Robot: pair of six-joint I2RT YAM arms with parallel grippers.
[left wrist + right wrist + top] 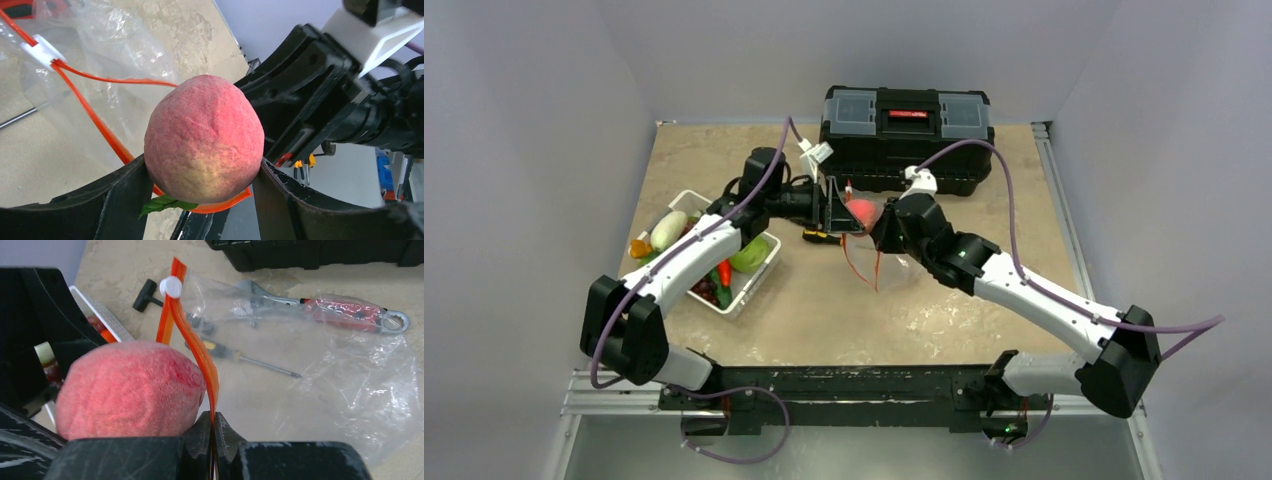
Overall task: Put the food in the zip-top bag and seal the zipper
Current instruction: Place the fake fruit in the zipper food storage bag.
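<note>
My left gripper [204, 172] is shut on a pink-red toy peach [204, 137] with a green leaf under it, and holds it up at the mouth of the clear zip-top bag [110, 45]. The red-orange zipper [90, 112], with its white slider [42, 51], loops around behind the peach. My right gripper [214, 422] is shut on the zipper [192, 337] and holds the bag [350, 375] hanging above the table, with the peach [127, 390] just to its left. In the top view both grippers meet mid-table by the peach [862, 210].
A white basket [769, 262] at the left holds a cabbage [751, 253], a red pepper [724, 272], grapes [707, 290] and other produce. A black toolbox [907, 135] stands at the back. A red-handled wrench [345, 312] and a screwdriver [240, 356] lie under the bag.
</note>
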